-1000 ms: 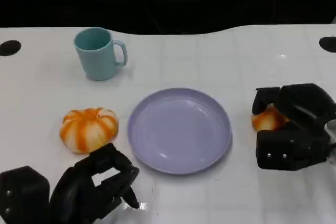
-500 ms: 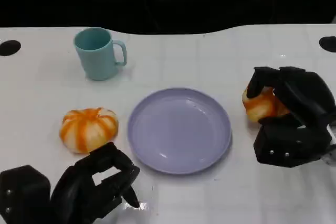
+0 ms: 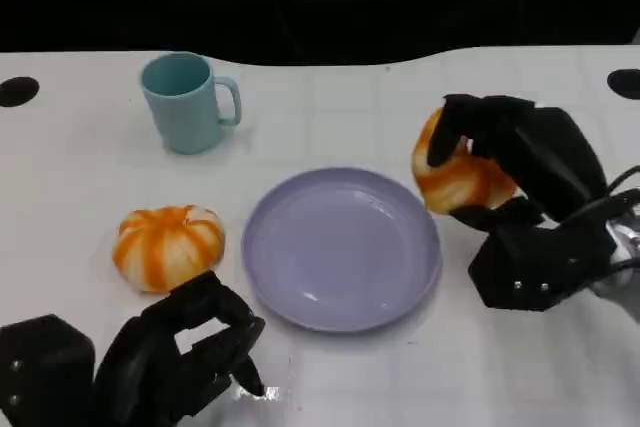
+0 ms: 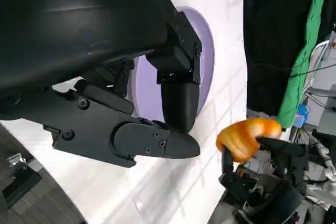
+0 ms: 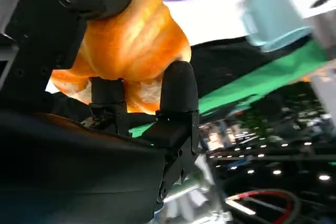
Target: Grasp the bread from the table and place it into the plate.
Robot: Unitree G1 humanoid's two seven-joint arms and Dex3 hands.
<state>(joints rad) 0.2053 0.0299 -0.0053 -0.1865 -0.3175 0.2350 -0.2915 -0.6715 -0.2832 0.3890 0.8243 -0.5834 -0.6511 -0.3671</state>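
Observation:
My right hand [image 3: 535, 202] grips an orange, white-streaked bread roll [image 3: 458, 180] and holds it in the air just above the right rim of the empty lilac plate [image 3: 330, 257]. In the right wrist view black fingers [image 5: 178, 95] wrap the roll [image 5: 128, 38] from several sides. The left wrist view catches the roll [image 4: 244, 136] beyond the plate [image 4: 206, 51]. A second striped orange roll [image 3: 168, 245] lies on the table left of the plate. Near the front edge, just below that roll, my left hand [image 3: 175, 357] rests with its fingers curled in and holds nothing.
A teal mug [image 3: 188, 102] stands at the back left, handle to the right. The white table [image 3: 330, 117] ends at a dark drop behind it. Black round marks sit at the far left [image 3: 18, 90] and far right [image 3: 625, 82] edges.
My right hand has lifted the roll off the table and carried it left, from right of the plate to above its right rim. The left hand has stayed put.

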